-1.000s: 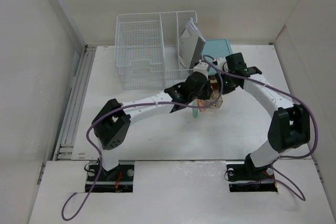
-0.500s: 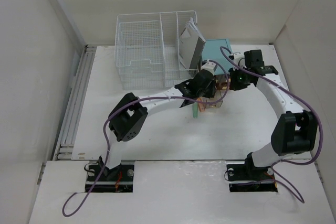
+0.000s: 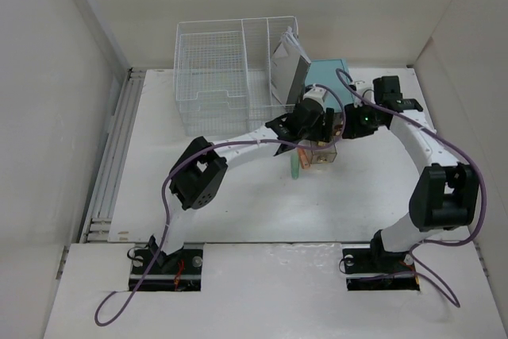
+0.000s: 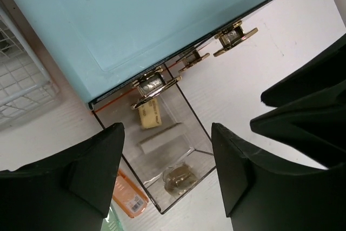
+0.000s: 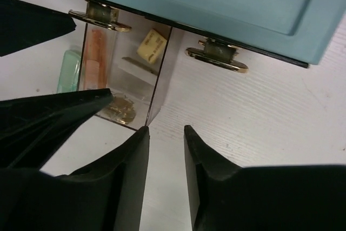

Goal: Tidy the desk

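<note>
The white desk (image 3: 238, 204) carries a teal drawer box (image 3: 327, 77) at the back. Its clear lower drawer (image 4: 173, 155) is pulled out and holds a yellow eraser (image 4: 148, 114) and gold clips (image 4: 178, 179). My left gripper (image 4: 167, 128) hangs wide open and empty just above this drawer (image 3: 324, 152). My right gripper (image 5: 165, 129) is narrowly open and empty, over bare desk off the drawer's right front corner, below a gold handle (image 5: 217, 58). In the top view the two grippers, left (image 3: 317, 121) and right (image 3: 357, 122), sit close together.
An orange labelled item (image 4: 127, 196) and a pale green item (image 3: 295, 166) lie on the desk beside the drawer's left wall. A white wire-mesh basket (image 3: 214, 85) stands at the back left with a grey flat item (image 3: 287, 65) leaning in it. White walls enclose the desk.
My right gripper has drawn back to the right, away from the open drawer. My left arm has lowered its gripper over the drawer by the teal box.
</note>
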### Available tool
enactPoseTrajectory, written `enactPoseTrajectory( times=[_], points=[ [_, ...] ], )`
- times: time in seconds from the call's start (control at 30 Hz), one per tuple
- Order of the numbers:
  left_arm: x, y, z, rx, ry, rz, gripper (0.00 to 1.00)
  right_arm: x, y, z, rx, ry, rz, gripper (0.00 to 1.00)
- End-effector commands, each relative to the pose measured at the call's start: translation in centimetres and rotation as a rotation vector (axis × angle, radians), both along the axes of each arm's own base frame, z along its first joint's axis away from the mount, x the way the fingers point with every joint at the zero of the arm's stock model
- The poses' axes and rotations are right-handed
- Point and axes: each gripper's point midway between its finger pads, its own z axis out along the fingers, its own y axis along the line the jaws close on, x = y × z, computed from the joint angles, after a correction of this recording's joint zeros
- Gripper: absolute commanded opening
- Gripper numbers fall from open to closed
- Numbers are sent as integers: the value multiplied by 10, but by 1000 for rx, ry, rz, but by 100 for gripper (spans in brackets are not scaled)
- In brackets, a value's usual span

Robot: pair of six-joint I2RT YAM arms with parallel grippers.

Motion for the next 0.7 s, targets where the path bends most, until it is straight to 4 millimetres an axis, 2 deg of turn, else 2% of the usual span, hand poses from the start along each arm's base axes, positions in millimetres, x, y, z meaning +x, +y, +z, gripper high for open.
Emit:
enactPoseTrajectory(
  times=[0.0,0.03,0.07,0.13,0.17,0.2,0.23,0.27,0.33,0.37,0.4,0.47,0.5,0.57,0.67],
  points=[
    [-1,-4,56,-74,-79,-9,63,4,-8,11,96,-26,12,38],
    [-3,0,54,-61,-81,-14,61,2,-11,12,159,-22,7,38],
    [-10,-1,67,-82,-101,-18,53,2,-14,14,176,-35,23,38],
    [-21,-1,72,-89,-106,-33,37,-3,-12,11,256,-10,43,37],
    [-33,-1,62,-72,-92,-50,29,-7,-18,5,286,14,22,34],
    [-43,-3,69,-85,-100,-67,16,-7,-20,5,303,15,25,30],
    [-49,-3,67,-84,-98,-76,11,-9,-21,-4,323,43,16,26],
    [-57,2,53,-59,-87,-75,8,-11,-23,-7,358,61,-2,24],
    [-70,3,53,-66,-91,-95,8,-13,-22,-16,401,94,-4,23],
    [-80,2,48,-56,-84,-110,8,-14,-15,-20,456,118,13,23],
    [-82,8,32,-31,-72,-103,8,-16,-12,-24,478,137,16,23],
    [-97,5,32,-43,-79,-130,15,-16,-10,-32,524,163,3,31],
    [-101,8,21,-29,-65,-139,16,-12,-7,-30,554,150,14,34],
    [-106,5,19,-35,-64,-156,18,-13,-2,-35,601,174,2,41],
    [-108,4,1,-16,-45,-166,20,-4,3,-32,665,162,-1,48]
  ],
)
